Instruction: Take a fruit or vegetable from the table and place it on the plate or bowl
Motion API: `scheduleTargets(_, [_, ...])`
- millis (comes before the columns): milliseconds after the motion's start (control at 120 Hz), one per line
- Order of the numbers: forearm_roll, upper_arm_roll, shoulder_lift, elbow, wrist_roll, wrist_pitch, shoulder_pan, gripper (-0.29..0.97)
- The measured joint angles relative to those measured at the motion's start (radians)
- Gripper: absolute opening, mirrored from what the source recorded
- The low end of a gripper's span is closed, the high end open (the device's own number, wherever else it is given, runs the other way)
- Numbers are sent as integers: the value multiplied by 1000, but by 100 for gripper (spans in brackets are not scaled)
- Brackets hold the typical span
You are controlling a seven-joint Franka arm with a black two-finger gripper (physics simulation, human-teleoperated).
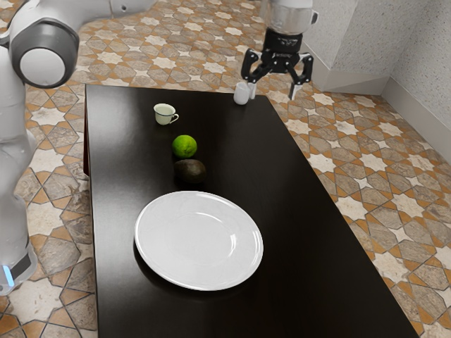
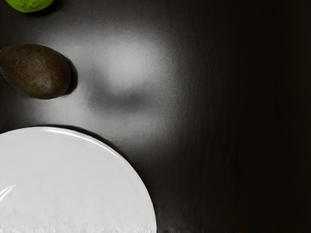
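A green lime (image 1: 184,146) lies on the dark table (image 1: 310,232), and a dark brown avocado (image 1: 190,171) rests just in front of it. A large white plate (image 1: 199,239) lies closer to the table's front, with nothing on it. My gripper (image 1: 277,82) hangs open high above the table's far edge, well away from the fruit, holding nothing. In the wrist view the avocado (image 2: 35,70) lies just beyond the plate's rim (image 2: 121,160), and a sliver of the lime (image 2: 29,5) shows past the avocado.
A small white cup (image 1: 165,113) with a dark rim stands at the back of the table, toward the exterior view's left. A small white container (image 1: 242,93) stands at the far edge beneath the gripper. Patterned tile floor surrounds the table.
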Motion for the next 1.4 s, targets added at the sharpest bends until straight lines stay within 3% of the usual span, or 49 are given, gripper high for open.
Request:
scheduleTargets(200, [-41,4,-9,5,-270,-4,7,68])
scheduleTargets(383, [-50,6,-67,-8,-397,-29,-4,68])
scheduleTargets(417, [-52,38,-76,-24,-393,-45,-35,68])
scheduleTargets(500, [-69,135,-74,-55,-338,-76,-109,68])
scheduleTargets(608, [-79,177,-69,-97,-238,-108,-93,68])
scheduleTargets(700, [-80,188,-43,-121,-113,-121,1,68])
scheduleTargets(817, [-109,192,27,-157,48,-119,206,68])
scheduleTargets(875, [-127,192,36,-208,118,-108,245,68])
scheduleTargets(1133, [-226,189,75,-419,356,38,218,68])
scheduleTargets(1400, [-268,214,-61,-616,487,192,234,68])
